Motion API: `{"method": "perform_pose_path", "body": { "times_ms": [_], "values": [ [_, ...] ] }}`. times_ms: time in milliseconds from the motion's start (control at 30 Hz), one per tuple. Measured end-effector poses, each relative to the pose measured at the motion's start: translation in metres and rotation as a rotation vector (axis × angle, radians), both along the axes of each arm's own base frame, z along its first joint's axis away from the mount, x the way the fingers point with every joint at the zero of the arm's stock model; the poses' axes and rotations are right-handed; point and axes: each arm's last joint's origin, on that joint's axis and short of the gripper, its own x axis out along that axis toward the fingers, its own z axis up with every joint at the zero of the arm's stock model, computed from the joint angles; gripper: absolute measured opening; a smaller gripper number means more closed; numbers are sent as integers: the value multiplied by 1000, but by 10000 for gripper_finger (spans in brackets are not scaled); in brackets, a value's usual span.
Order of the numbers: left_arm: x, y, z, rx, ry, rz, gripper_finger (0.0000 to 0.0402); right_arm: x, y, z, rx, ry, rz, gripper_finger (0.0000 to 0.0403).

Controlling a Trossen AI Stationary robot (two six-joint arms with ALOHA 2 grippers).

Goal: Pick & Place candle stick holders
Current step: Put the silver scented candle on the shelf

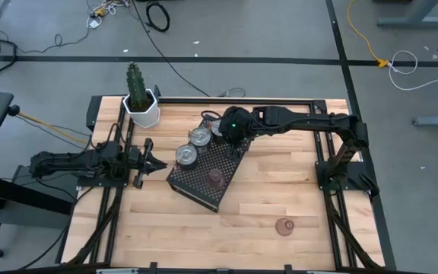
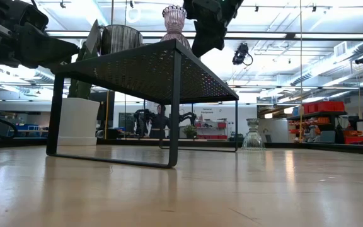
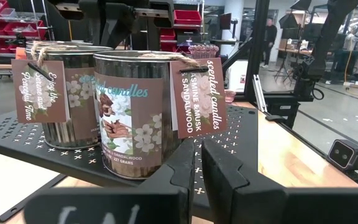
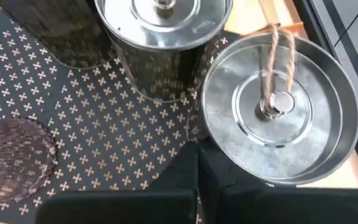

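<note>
Tins [image 3: 129, 112] tagged "scented candles – jasmine & musk sandalwood" – both grippers [image 3: 199, 168] [image 4: 197, 168] closed, empty.

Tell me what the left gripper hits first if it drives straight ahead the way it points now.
Most likely the nearer scented candle tin on the black perforated tray. The shut left gripper points at its lower edge, though the tray's rim could come first.

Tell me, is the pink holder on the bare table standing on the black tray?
No, that pink holder stands alone on the wooden table, well apart from the black tray.
</note>
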Motion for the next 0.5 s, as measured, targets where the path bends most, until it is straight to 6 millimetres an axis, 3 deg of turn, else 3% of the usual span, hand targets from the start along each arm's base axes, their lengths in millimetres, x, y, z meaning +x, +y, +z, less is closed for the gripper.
{"method": "perform_pose_path", "body": {
  "times_ms": [500],
  "values": [
    [0, 0, 0, 0, 0, 0, 34, -10, -2, -4, 9, 97, -10, 1]
  ]
}}
